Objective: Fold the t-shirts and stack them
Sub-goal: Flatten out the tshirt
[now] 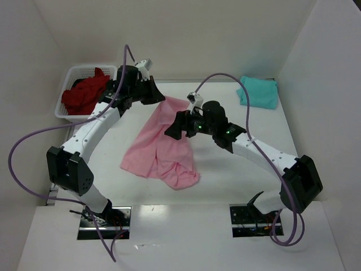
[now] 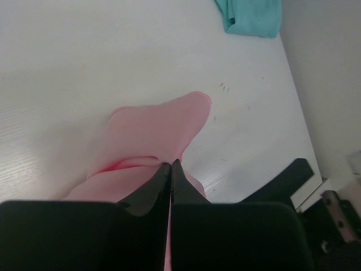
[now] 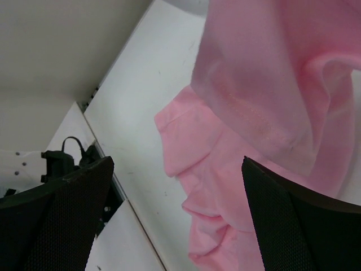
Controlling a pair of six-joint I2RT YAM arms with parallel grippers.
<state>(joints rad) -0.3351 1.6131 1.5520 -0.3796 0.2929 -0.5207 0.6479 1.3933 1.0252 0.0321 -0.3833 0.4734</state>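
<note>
Left end effector point(image 2: 171, 166) is clamped on the pink t-shirt point(image 1: 161, 147); right end effector point(image 3: 176, 164) gapes wide over it, holding nothing.

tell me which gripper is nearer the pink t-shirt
Left. The left gripper is shut on the far end of the pink t-shirt. The right gripper hangs open over the shirt's right side, with cloth showing between its fingers but nothing pinched.

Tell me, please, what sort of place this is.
Probably a robotics lab test cell: two robot arms bolted to a white table, plain white walls around it, and a basket of dark red t-shirts.
</note>
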